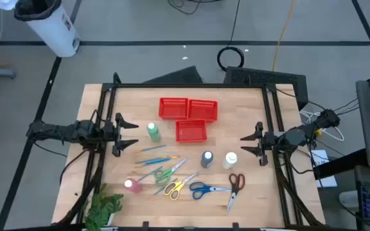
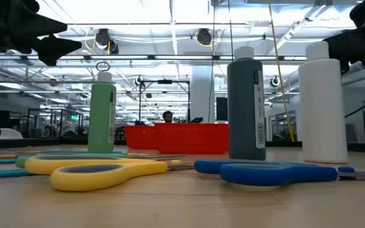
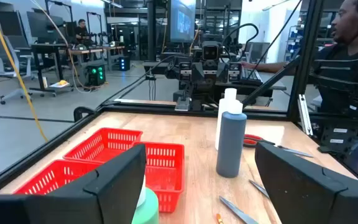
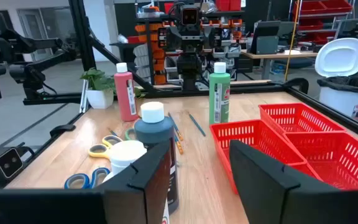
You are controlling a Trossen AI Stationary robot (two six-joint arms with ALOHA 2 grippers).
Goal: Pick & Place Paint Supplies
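Note:
My left gripper (image 1: 131, 133) hangs open at the table's left, just left of the upright green bottle (image 1: 153, 131), whose white cap (image 3: 143, 200) shows beside one finger. My right gripper (image 1: 248, 144) hangs open at the right, a little beyond the white bottle (image 1: 230, 160) and the grey-blue bottle (image 1: 207, 158). Both bottles stand upright on their bases. A pink bottle (image 1: 132, 185) stands near the front left. Thin brushes (image 1: 154, 154) lie flat at mid-table. Green (image 1: 162, 173), yellow (image 1: 175, 187), blue (image 1: 204, 189) and red (image 1: 235, 186) scissors lie flat toward the near edge.
Three red mesh baskets (image 1: 189, 117) sit grouped at the far middle of the table. A leafy green plant (image 1: 105, 208) stands at the near left corner. A black frame (image 1: 185, 86) runs round the table's edges. A person (image 3: 347, 37) sits beyond the right side.

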